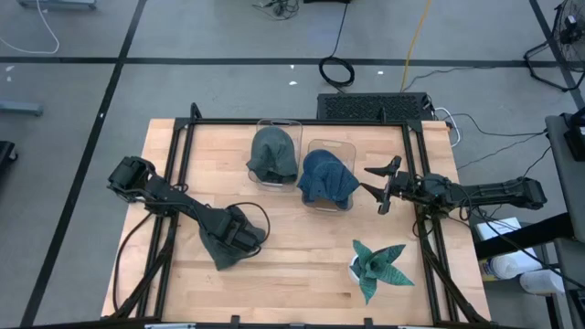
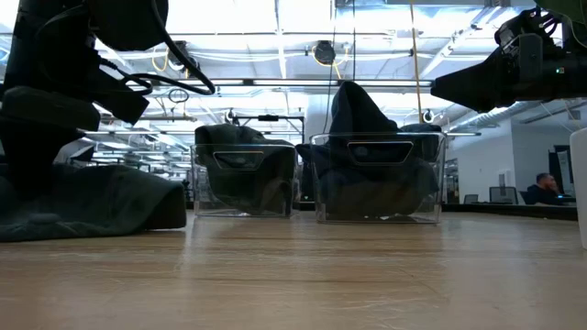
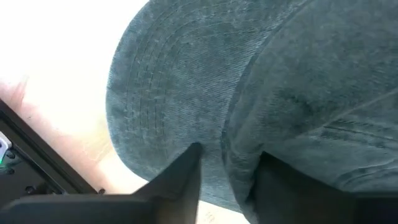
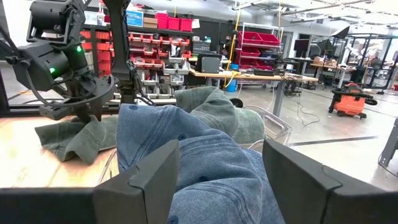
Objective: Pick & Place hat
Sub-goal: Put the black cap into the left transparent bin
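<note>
A dark grey-green hat (image 1: 219, 249) lies flat on the table's near left part, also seen in the low view (image 2: 92, 206). My left gripper (image 1: 244, 230) is down on it, closing on its cloth (image 3: 230, 177). Two clear bins stand at the far middle. The left bin (image 1: 263, 128) holds a green hat (image 1: 274, 153); the right bin (image 1: 340, 146) holds a blue hat (image 1: 326, 178). My right gripper (image 1: 382, 189) hovers open just right of the blue hat (image 4: 205, 155), its fingers pointing toward the table's left and touching nothing. My left gripper has yet to pinch a raised fold of the grey-green hat where brim meets crown (image 3: 239, 158) between its two fingers (image 3: 183, 174). It comes at the hat from above, slanting from the table's left. The hat stays on the table, its brim (image 3: 168, 87) spread flat beyond the fingers.
A teal striped leafy object on a white base (image 1: 377, 265) sits at the near right. Black frame rails (image 1: 302, 122) run along the table's far and side edges. Bare wood (image 1: 302, 256) lies between the grey-green hat and the teal object.
</note>
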